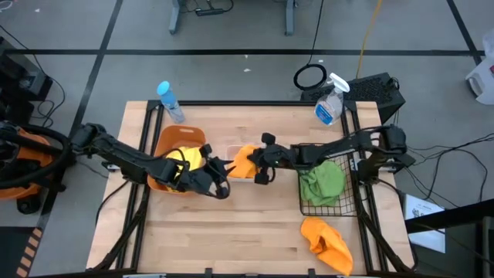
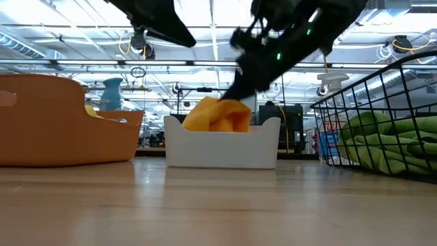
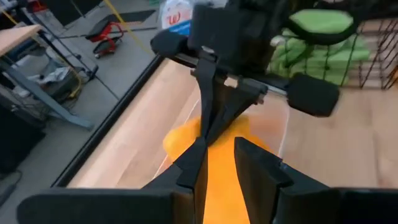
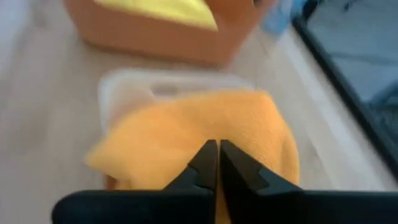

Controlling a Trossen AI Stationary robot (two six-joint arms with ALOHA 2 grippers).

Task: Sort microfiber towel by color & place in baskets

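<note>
While the right gripper (image 4: 217, 163) reaches down to it with its fingers pinched together, a rumpled, fuzzy orange towel (image 1: 245, 161) sits heaped in the white tub (image 2: 222, 145), poking over its rim. The left gripper is slightly open, at the tub's 8 o'clock.

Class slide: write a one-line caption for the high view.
Both end effectors, left and right, meet at the orange towel in the white tub.
</note>
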